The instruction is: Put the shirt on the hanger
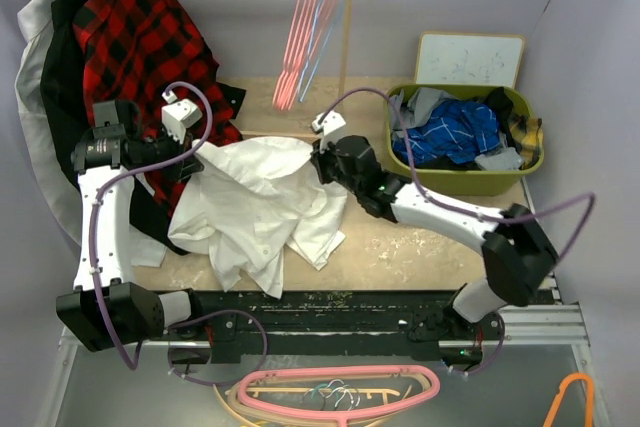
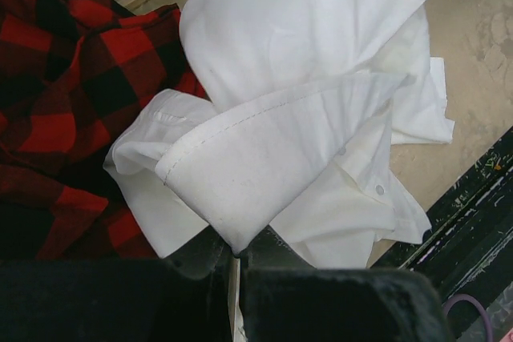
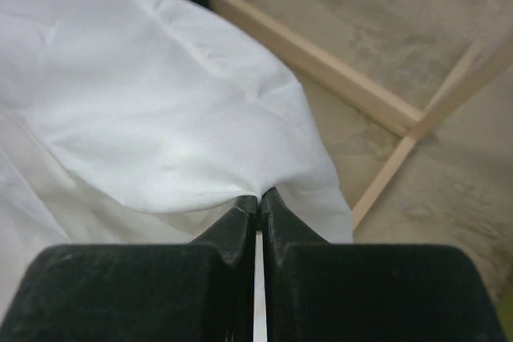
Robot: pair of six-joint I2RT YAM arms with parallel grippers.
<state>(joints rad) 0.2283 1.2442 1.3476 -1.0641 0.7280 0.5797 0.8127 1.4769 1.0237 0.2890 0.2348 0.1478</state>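
The white shirt (image 1: 262,209) lies crumpled on the table between the arms, its upper part lifted. My left gripper (image 1: 196,163) is shut on a stitched corner of the shirt (image 2: 264,166); in the left wrist view the jaws (image 2: 233,252) pinch the cloth tip. My right gripper (image 1: 320,161) is shut on a fold at the shirt's right edge (image 3: 160,110); its jaws (image 3: 259,199) are closed on the cloth. A thin light-blue hanger (image 1: 326,35) hangs from the rail at the back among pink hangers (image 1: 300,37).
A red-and-black plaid shirt (image 1: 140,37) hangs at the back left and reaches the table (image 2: 64,102). A green basket (image 1: 470,187) with a blue checked garment (image 1: 450,132) stands at the right. A wooden rack base (image 3: 337,78) crosses the table. Pink hangers (image 1: 300,387) lie below the front edge.
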